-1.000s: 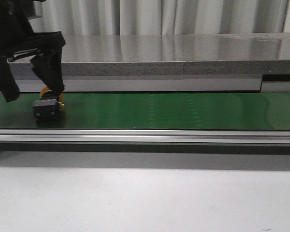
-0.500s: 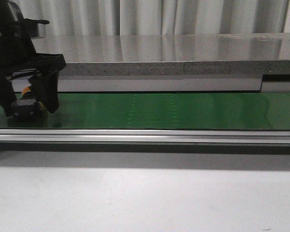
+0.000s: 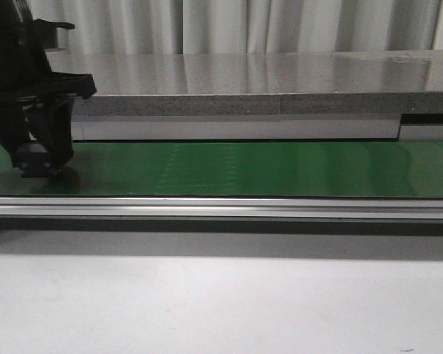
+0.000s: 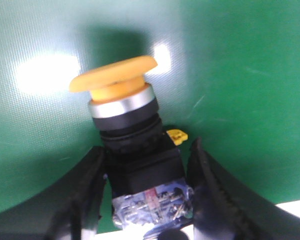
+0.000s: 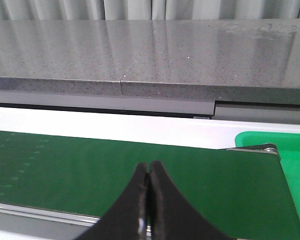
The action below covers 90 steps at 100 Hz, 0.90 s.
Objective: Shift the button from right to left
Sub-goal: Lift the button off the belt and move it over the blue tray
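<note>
Item: button (image 4: 135, 150), yellow mushroom cap, metal collar, black boxy body, terminals at base. Located at far left end of green belt (image 3: 266, 169), low over or on it; contact with belt not determinable. Lay between fingers (image 4: 80, 195) of left gripper (image 3: 38, 158), long axis running straight out from gripper, cap pointing away from wrist, body pinched on both flanks. In front view mostly hidden behind gripper, only dark body showing.

Left gripper: closed on button body, pads touching both sides.

Right gripper (image 5: 149, 200): fingers pressed together, holding nothing, not over belt, well apart from button. Left arm judged the only one placed to act.

Surroundings: grey stone ledge (image 3: 266, 77) behind belt, aluminium rail (image 3: 266, 206) in front, white table (image 3: 221, 302) nearer. Nothing seen obstructing a lift or release.
</note>
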Tool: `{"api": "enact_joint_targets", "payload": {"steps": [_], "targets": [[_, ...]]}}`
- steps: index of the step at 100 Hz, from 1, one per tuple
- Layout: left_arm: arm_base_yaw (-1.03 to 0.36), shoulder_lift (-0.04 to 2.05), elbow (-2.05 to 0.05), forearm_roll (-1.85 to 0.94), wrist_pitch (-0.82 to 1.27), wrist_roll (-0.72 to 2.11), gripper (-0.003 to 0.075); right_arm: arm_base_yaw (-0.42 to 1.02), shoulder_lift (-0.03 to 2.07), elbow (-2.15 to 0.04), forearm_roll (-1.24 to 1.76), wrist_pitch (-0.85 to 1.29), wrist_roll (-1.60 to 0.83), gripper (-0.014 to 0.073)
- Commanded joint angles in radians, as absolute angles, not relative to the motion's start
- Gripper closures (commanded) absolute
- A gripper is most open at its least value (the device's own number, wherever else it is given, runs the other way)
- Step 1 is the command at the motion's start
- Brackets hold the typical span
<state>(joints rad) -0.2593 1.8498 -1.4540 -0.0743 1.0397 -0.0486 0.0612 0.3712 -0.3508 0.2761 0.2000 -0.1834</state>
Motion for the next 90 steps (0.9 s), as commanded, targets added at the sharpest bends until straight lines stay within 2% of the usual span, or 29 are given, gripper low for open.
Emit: {"api": "enact_joint_targets", "payload": {"steps": [1,20,37,52,72,90], "targets": [[-0.242,1.786,-1.519,-0.052,1.055,-0.056,0.0587,0.063,0.374,-0.377,0.273,0.121,-0.191,0.0661],[-0.162,1.734,-1.563,0.038,1.094,-0.012,0.0587,0.063,0.374,-0.377,0.273,0.121,-0.191,0.0661],[-0.024,1.720,-1.563,0.040,1.168,0.178,0.0587,0.063,0.374,-0.377,0.273,0.121,-0.191,0.0661],[0.105,1.720,-1.563,0.048,1.191,0.192,0.0587,0.063,0.374,-0.377,0.273,0.121,-0.191,0.0661],[0.249,1.720,-1.563,0.048,1.182,0.379,0.0587,0.063,0.374,-0.377,0.273,0.121,-0.191,0.0661],[0.293,1.748,-1.561,0.043,1.106,0.471,0.0587,0.063,0.374,-0.377,0.273,0.113,-0.191,0.0661]]}}
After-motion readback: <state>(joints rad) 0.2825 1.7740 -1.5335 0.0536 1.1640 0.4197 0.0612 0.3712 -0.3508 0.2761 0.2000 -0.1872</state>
